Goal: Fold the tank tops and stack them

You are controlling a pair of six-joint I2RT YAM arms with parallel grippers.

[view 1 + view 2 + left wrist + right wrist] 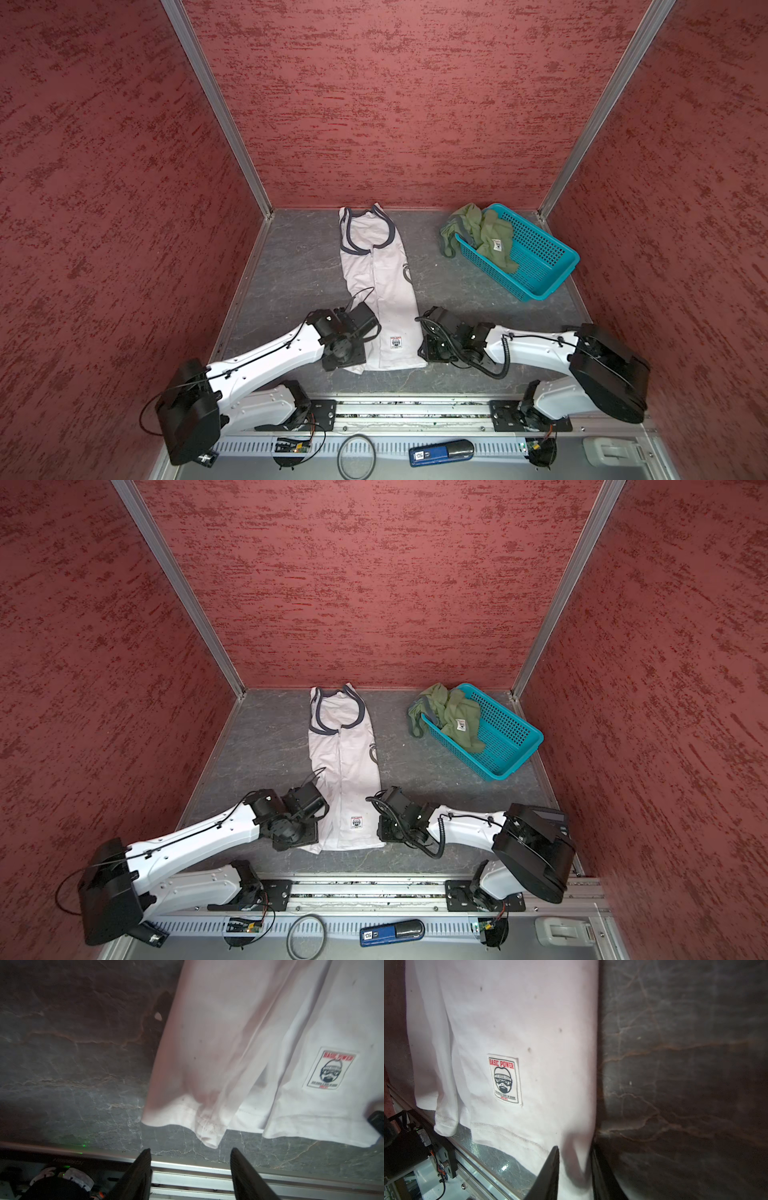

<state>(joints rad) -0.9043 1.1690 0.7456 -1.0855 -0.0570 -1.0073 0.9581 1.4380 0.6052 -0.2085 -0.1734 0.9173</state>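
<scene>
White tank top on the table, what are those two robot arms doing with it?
Two robot arms are folding laundry. The white tank top lies on the grey table, already folded lengthwise into a narrow strip. The left gripper hovers open just short of one hem corner. The right gripper has its fingers apart astride the other corner, not clamped. The olive green tank top lies crumpled half inside the teal mesh basket, spilling over its rim.

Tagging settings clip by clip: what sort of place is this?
Probably a lab robot cell: red textured panels in an aluminium frame enclose a grey tabletop, with two arms mounted on a rail.
</scene>
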